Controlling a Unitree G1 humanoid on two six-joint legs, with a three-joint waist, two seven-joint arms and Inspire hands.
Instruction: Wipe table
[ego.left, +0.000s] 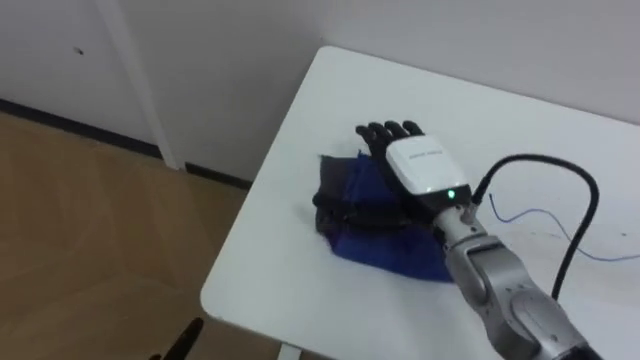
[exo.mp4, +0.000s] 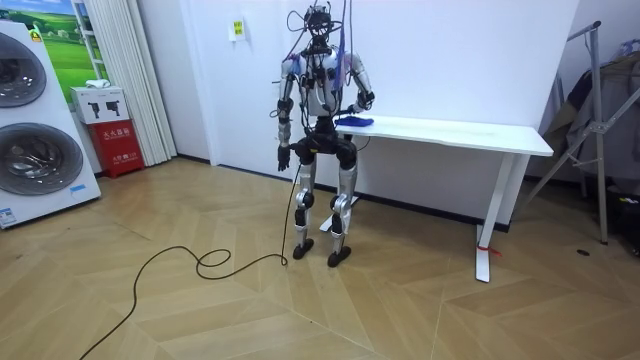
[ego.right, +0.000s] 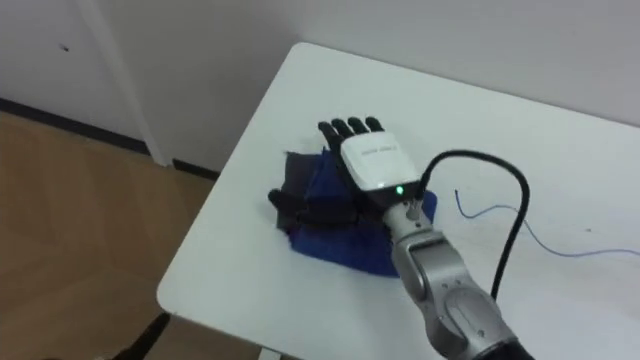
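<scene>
Right hand (ego.left: 420, 165) is held flat, fingers straight, just above the blue cloth (ego.left: 372, 245) near the white table's (ego.left: 540, 120) left edge. Most of the bare top lies to its right, so I'd sweep rightward; left hand (exo.mp4: 284, 155) hangs at the robot's side.

From my end, the flat white desk (ego.left: 300, 200) reads smooth and matt, faintly sheened. On it lies a soft, rumpled dark-blue cloth (ego.left: 380, 248), woven and dull. The right hand (ego.left: 425, 165) has a glossy white plastic back; its fingers (ego.left: 385, 132) are matt black. The light-brown wooden parquet floor (ego.left: 90, 220) looks satin.
</scene>
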